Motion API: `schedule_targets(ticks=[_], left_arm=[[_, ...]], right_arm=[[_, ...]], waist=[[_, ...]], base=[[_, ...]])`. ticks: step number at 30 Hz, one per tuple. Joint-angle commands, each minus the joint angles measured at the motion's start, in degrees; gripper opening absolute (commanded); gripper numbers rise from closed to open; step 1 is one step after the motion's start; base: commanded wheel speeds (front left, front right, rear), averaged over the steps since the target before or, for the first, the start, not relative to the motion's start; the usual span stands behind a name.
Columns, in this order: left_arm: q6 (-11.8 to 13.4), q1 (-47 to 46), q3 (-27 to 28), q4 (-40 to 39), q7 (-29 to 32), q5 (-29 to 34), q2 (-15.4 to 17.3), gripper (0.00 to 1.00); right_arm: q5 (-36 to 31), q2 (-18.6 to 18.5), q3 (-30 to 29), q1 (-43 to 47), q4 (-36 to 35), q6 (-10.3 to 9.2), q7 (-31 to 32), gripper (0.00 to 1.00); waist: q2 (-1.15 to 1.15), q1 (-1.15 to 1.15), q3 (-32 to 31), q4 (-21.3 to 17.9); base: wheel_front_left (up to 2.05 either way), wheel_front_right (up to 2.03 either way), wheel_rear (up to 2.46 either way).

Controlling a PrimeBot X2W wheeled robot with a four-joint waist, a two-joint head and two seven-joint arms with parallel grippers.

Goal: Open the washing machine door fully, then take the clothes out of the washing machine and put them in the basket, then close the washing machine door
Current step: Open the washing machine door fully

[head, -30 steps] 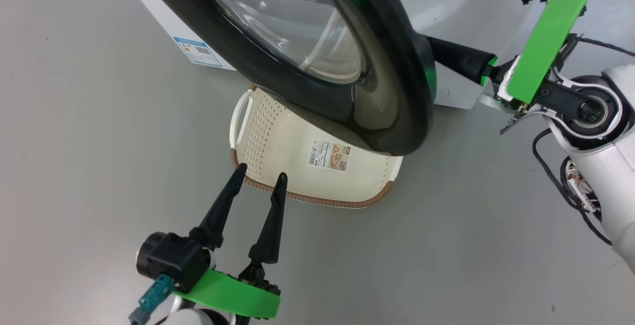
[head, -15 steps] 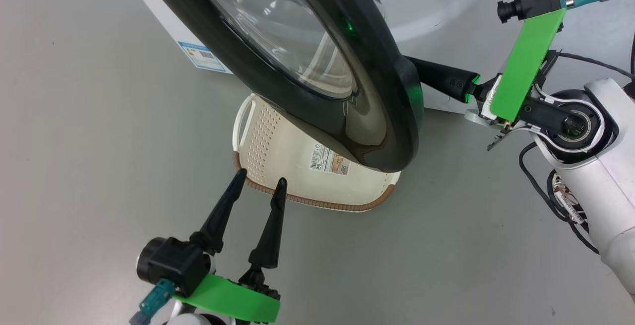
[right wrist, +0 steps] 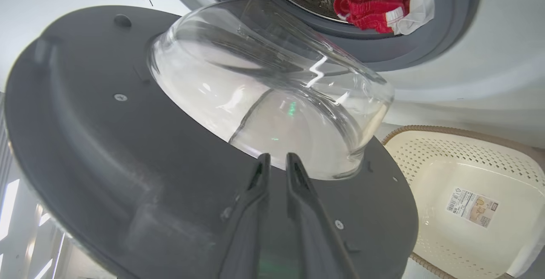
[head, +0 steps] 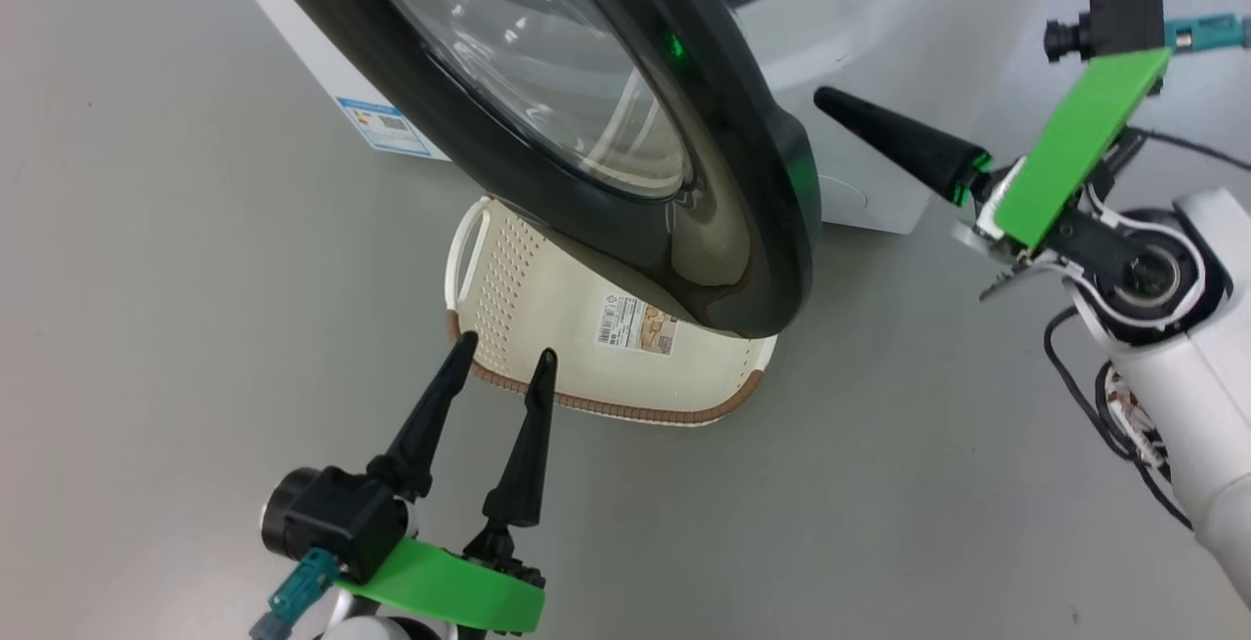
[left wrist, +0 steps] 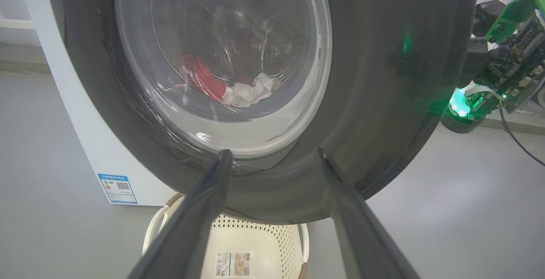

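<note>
At the lower left of the head view, the left gripper rises from its green wrist plate with the fingers pointing up and a little to the right. Its jaws stand moderately wide and hold nothing. The fingertips are just in front of the brown rim of the basket, which stands on the grey floor with a sticker on its base.

In the left wrist view, this gripper looks straight at the outer face of the washing machine door. Through the glass, the clothes are visible in the drum, red with a white piece.

The door is partly open, and its lower edge hangs over the basket. Behind it is the white washing machine, with a blue label low on the front.

At the right, the right arm is bent at the wrist, and the right gripper points toward the door's free edge, near it. In the right wrist view, its fingers are almost together, with nothing between them, in front of the door's inner side. I cannot tell whether they touch it.
</note>
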Motion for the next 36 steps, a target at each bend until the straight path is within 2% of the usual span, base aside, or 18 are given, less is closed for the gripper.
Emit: schedule_targets(ticks=[1,9,26,36], left_arm=[[-0.2,0.9,2.3,-0.9,-0.7,0.9,0.6,1.0],[-0.7,1.8,4.6,-0.5,-0.7,2.0,0.6,1.0],[-1.3,4.6,10.1,0.8,-0.7,4.0,0.6,1.0],[-1.6,5.6,11.9,1.3,-0.7,4.7,0.6,1.0]], right_arm=[[-1.6,0.0,-0.1,2.5,-1.3,0.44,-1.0,1.0],[-2.8,-2.2,-0.7,9.9,-2.1,0.44,-5.1,1.0],[-5.2,-3.2,0.4,26.5,-4.3,0.44,-18.8,1.0],[-12.9,-4.9,4.2,30.6,-3.8,0.44,-30.9,1.0]], waist=[[0.0,0.0,-0.6,-0.6],[0.0,0.0,-1.9,-2.7],[0.0,0.0,-4.7,-8.5],[0.0,0.0,-5.7,-10.9]], base=[[0.0,0.0,0.0],[0.0,0.0,0.0],[0.0,0.0,0.0],[0.0,0.0,0.0]])
